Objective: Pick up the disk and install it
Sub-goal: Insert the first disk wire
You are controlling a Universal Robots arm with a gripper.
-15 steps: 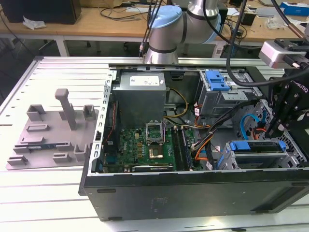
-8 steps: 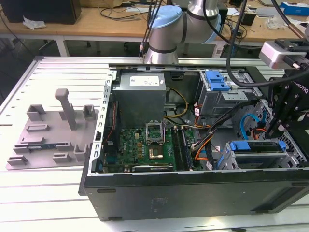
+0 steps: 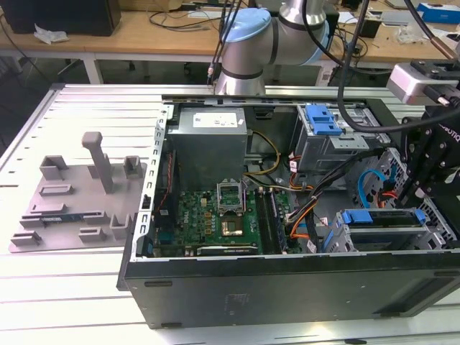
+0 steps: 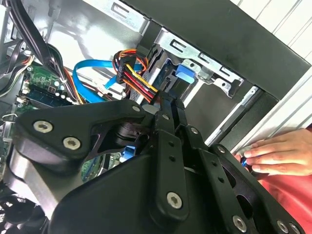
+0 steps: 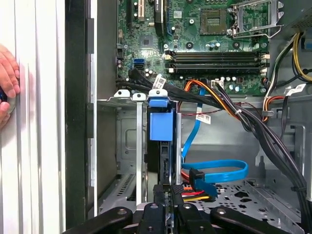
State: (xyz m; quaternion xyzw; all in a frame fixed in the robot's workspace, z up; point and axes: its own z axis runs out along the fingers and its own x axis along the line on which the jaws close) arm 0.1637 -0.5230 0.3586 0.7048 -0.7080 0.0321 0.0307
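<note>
The disk [image 3: 381, 219] sits in the drive cage at the front of the open computer case, at the exterior view's right, its blue carrier bracket [image 5: 161, 124] facing out of the cage. In the first wrist view it shows edge-on as a dark slab [image 5: 165, 161] under the blue bracket. My gripper [image 5: 165, 190] is right at the disk's near edge, fingers nearly together with a small gap between them. In the second wrist view the nearly shut fingertips [image 4: 168, 105] point at the blue bracket [image 4: 187, 78] in the cage.
Orange, yellow and blue cables [image 5: 214, 170] hang beside the cage. The motherboard [image 3: 215, 215] lies in the case's middle. Another blue-fronted bay [image 3: 323, 118] sits farther back. A grey fixture plate [image 3: 79, 194] lies outside the case. A person's hand [image 4: 278, 156] rests beside the case.
</note>
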